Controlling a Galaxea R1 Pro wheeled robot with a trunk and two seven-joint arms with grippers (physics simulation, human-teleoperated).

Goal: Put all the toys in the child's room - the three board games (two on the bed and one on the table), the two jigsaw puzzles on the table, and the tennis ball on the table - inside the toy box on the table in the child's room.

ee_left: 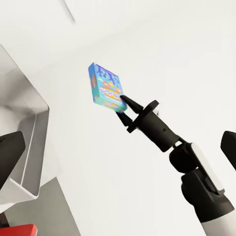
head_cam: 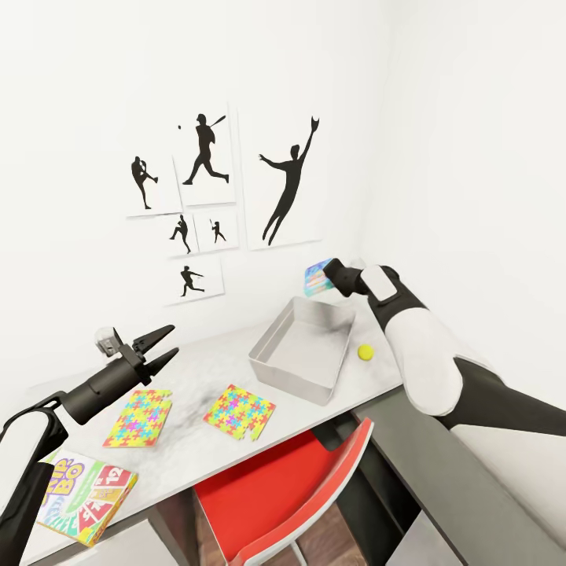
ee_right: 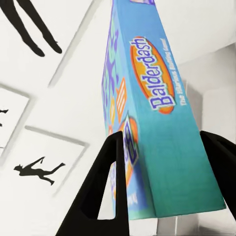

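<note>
A blue Balderdash board game (head_cam: 317,277) hangs in the air above the far corner of the grey toy box (head_cam: 277,336), with my right gripper (head_cam: 327,273) shut on it. In the right wrist view the box (ee_right: 152,123) sits upright between both fingers (ee_right: 110,187). The left wrist view shows the same game (ee_left: 105,92) held off to the side of the toy box (ee_left: 34,142). My left gripper (head_cam: 171,340) hovers open above the table's left part, holding nothing. Two colourful jigsaw puzzles (head_cam: 140,417) (head_cam: 240,411) lie flat on the table. A yellow tennis ball (head_cam: 365,352) rests right of the toy box. Another board game (head_cam: 82,495) lies at the table's near left corner.
The white marbled table (head_cam: 196,369) stands in a room corner, with walls behind and to the right. Baseball silhouette posters (head_cam: 212,189) hang on the back wall. A red chair (head_cam: 299,487) is tucked under the table's front edge.
</note>
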